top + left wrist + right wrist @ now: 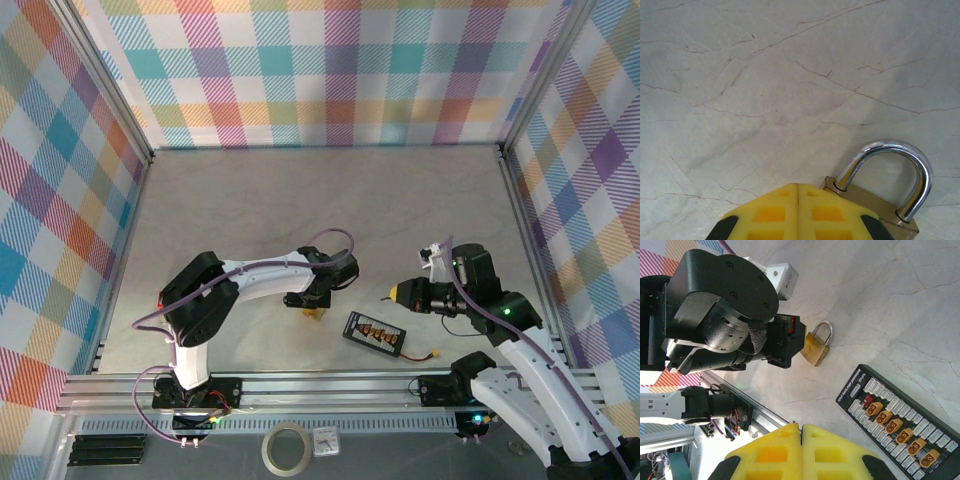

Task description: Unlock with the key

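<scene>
**Top external view.** The padlock [316, 313] lies on the marbled bench [300, 200], toward 6 o'clock from the bench's centre and at the tip of the left hand [314, 303]. A black connector board [375, 333] lies near it at 4 o'clock. The right hand [395, 293] is at 3 o'clock from the padlock, apart from it and pointing toward it.

**Left wrist view.** The yellow fingers of the left hand [798, 192] are pressed together with nothing seen between them. The padlock [880, 212] lies at 4 o'clock from the tips, with its brass body partly hidden behind the right finger and both legs of its steel shackle seated in the body.

**Right wrist view.** The right hand [801, 432] has its fingers together. The padlock [815, 349] lies at 12 o'clock from them, and the connector board [900, 425] at 3 o'clock
</scene>
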